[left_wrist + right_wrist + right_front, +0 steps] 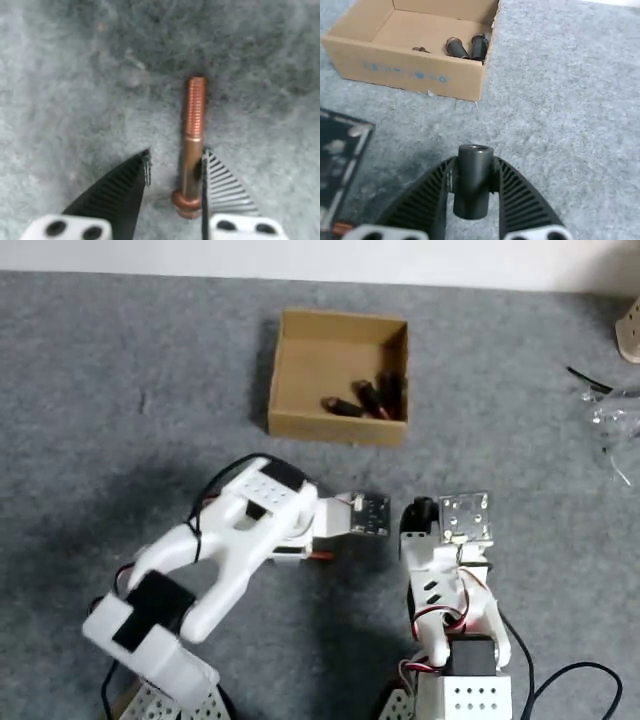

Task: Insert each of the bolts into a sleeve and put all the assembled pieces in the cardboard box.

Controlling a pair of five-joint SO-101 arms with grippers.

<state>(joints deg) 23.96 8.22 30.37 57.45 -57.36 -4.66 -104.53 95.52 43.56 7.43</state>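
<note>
A copper bolt [192, 135] lies on the grey carpet between the fingers of my left gripper [175, 156], close against one finger [222, 187]. That gripper is open and points down at the floor. My right gripper [471, 162] is shut on a black sleeve [471, 182], held with its open end up; from above the sleeve [420, 511] shows just right of the left arm's wrist. The cardboard box [337, 426] stands beyond both arms, with several assembled pieces [368, 398] lying in its right part. These pieces [465, 47] also show in the right wrist view.
The left arm's wrist camera board [368, 513] sits close to the right gripper, with only a narrow gap. Clear plastic items and a black cable [608, 405] lie at the far right. Open carpet stretches to the left of the box.
</note>
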